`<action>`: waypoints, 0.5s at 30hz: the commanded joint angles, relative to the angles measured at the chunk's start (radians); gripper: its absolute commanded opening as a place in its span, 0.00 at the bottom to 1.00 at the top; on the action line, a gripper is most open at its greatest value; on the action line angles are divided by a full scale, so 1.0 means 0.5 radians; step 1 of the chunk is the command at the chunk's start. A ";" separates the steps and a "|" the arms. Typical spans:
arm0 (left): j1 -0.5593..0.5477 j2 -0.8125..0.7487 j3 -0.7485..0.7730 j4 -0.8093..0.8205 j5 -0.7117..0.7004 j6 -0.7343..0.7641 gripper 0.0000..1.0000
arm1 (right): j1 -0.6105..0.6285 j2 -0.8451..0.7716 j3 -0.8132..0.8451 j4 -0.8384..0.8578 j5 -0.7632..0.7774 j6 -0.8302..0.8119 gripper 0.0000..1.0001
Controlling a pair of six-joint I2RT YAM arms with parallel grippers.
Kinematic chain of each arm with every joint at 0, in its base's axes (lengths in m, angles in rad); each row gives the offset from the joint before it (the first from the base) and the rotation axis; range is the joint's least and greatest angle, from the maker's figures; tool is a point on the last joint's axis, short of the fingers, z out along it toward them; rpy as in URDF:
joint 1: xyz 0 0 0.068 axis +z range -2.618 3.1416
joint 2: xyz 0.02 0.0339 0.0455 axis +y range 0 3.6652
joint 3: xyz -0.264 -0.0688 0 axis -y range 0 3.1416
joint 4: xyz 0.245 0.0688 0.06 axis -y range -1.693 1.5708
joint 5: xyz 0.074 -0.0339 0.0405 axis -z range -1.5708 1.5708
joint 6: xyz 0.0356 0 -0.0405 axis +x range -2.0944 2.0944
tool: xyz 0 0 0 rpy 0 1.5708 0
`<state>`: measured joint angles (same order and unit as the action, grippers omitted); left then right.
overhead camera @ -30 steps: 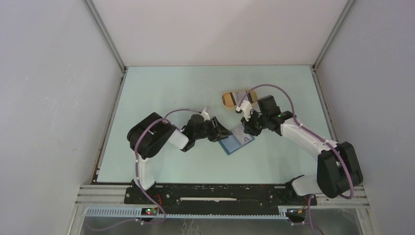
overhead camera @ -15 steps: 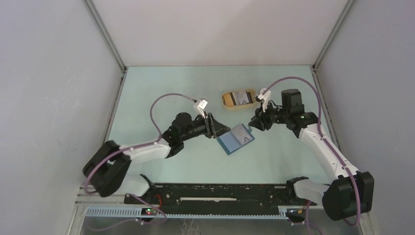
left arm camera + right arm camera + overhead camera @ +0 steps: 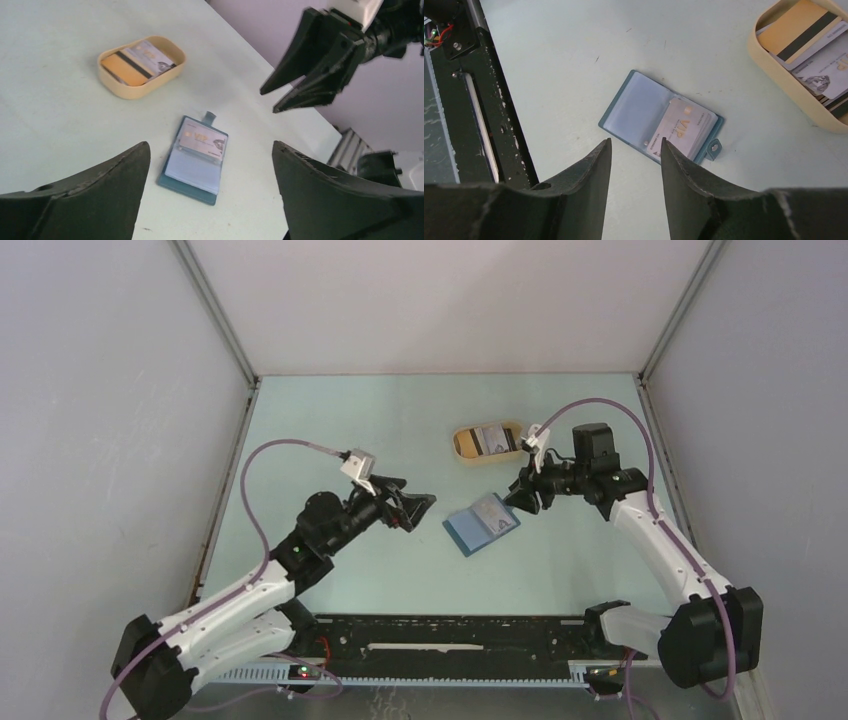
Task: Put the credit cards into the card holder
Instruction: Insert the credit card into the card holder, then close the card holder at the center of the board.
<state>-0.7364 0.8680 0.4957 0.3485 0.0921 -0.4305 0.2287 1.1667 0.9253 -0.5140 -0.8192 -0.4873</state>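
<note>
Left hand (image 3: 422, 512) is spread wide and empty. Right hand (image 3: 635, 142) is parted narrowly, with nothing gripped, above the card holder (image 3: 639, 107). This teal rectangular wallet with a snap tab is laid open flat on the worktop (image 3: 350, 430). One glossy whitish card (image 3: 679, 131) lies on its tab-side leaf. Further credit cards (image 3: 819, 65) are stacked in a tan oval tray (image 3: 774, 67). The smooth pale-green worktop is enclosed by plain grey walls (image 3: 100, 440).
</note>
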 commanded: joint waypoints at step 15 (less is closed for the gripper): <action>0.123 0.558 -0.190 0.388 0.297 -0.556 0.98 | -0.066 0.171 0.061 0.022 0.282 0.047 0.62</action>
<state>-0.6739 1.0534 0.4232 0.3904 0.1143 -0.5888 0.1993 1.2198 0.9253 -0.5323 -0.7719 -0.4938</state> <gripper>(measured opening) 0.995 0.602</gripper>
